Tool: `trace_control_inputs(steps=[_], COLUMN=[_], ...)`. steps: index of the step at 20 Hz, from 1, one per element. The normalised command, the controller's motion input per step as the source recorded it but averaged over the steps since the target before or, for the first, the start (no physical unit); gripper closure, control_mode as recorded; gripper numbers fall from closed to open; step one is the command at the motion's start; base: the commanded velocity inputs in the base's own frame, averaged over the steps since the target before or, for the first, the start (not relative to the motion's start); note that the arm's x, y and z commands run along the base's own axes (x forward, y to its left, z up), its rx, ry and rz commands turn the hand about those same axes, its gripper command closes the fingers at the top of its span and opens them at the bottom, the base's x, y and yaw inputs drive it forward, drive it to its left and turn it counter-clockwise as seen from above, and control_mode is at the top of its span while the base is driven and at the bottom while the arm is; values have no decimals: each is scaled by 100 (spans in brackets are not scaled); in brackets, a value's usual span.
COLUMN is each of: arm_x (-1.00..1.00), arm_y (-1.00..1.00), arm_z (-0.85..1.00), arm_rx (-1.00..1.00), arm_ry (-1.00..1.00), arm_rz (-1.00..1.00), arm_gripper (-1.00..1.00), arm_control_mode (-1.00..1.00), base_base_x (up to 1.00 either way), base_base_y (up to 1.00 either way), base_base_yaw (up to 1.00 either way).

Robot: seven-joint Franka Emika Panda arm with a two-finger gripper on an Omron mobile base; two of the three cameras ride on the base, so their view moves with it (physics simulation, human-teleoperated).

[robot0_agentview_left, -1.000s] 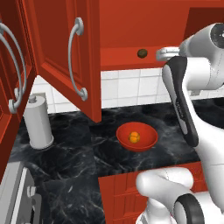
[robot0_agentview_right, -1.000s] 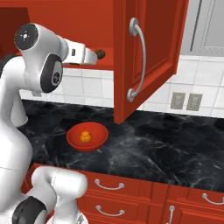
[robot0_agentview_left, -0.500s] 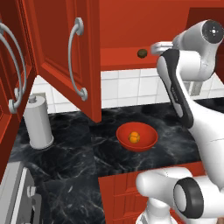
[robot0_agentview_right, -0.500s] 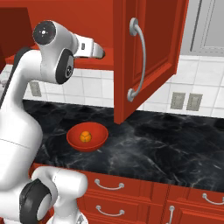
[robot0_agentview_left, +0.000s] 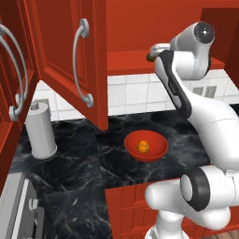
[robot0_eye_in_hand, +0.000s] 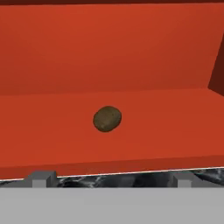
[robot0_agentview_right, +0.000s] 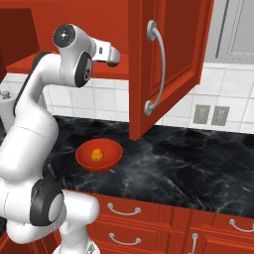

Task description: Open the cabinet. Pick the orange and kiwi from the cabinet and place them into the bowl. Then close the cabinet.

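The cabinet (robot0_agentview_left: 65,56) hangs open, two doors (robot0_agentview_right: 168,59) swung out over the counter. On its red shelf (robot0_eye_in_hand: 175,127) lies the kiwi (robot0_eye_in_hand: 107,118), a dark brown-green oval, straight ahead of my gripper (robot0_eye_in_hand: 113,179). The gripper is open and holds nothing, its fingertips (robot0_eye_in_hand: 41,177) at the shelf's front edge. In the base views the gripper (robot0_agentview_left: 152,49) (robot0_agentview_right: 114,56) is at shelf height with the kiwi (robot0_agentview_left: 149,57) just past it. Below on the counter, the red bowl (robot0_agentview_left: 161,144) (robot0_agentview_right: 82,156) holds the orange (robot0_agentview_left: 143,147) (robot0_agentview_right: 96,155).
A grey paper-towel roll (robot0_agentview_left: 41,130) stands on the black marble counter (robot0_agentview_right: 188,168) at the left. Wall outlets (robot0_agentview_right: 211,115) sit on the white tiles to the right. Red drawers (robot0_agentview_right: 124,211) run below the counter. One open door hangs close to the arm's right.
The arm has lifted and swung its hand in towards the cabinet shelf, closer to the kiwi. The jaws stay open. Bowl and orange have not moved.
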Motion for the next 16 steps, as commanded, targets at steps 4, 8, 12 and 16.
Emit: trace_control_inputs(steps=[4, 8, 12, 16], arm_x=[68, 67, 61, 56], arm_y=[13, 6, 0, 0], arm_z=[-18, -14, -10, -19], arm_rx=[0, 0, 0, 0], arm_ry=[8, 4, 0, 0], arm_rz=[0, 0, 0, 0], arm_gripper=[-100, -100, -100, -100], arm_control_mode=[-100, -100, -100, -100], base_base_x=[0, 0, 0, 0], base_base_y=[0, 0, 0, 0], base_base_yaw=[0, 0, 0, 0])
